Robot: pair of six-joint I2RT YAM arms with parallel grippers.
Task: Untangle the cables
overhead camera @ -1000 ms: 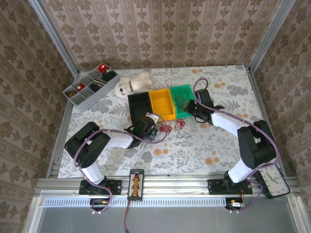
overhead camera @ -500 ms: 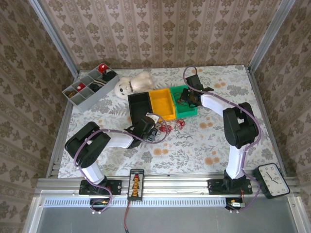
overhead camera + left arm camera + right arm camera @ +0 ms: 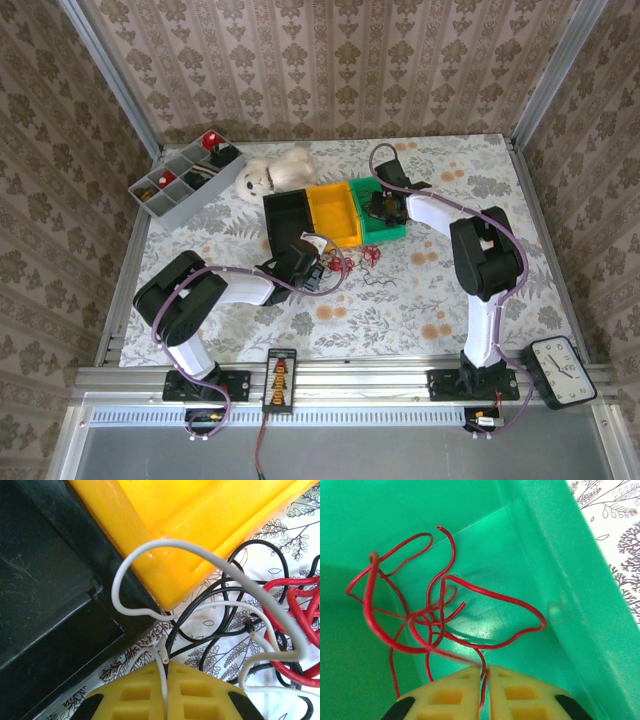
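A small tangle of red, black and white cables (image 3: 358, 262) lies on the table below the yellow bin. In the left wrist view my left gripper (image 3: 165, 666) is shut on a white wire (image 3: 165, 685), beside black wires (image 3: 220, 635) and red wires (image 3: 295, 610). From above, the left gripper (image 3: 322, 268) sits at the tangle's left edge. My right gripper (image 3: 485, 671) is letting go of a thin red wire (image 3: 445, 615) that hangs in loose loops inside the green bin (image 3: 580, 580). In the top view the right gripper (image 3: 383, 205) is over the green bin (image 3: 376, 187).
Black (image 3: 285, 215), yellow (image 3: 335, 215) and green bins stand side by side mid-table. A white plush toy (image 3: 272, 172) and a grey compartment tray (image 3: 185, 180) are at the back left. A clock (image 3: 558, 370) lies off the table's front right corner.
The right arm has come down a little over the green bin, lowering the red wire into it. The left arm has stayed put.
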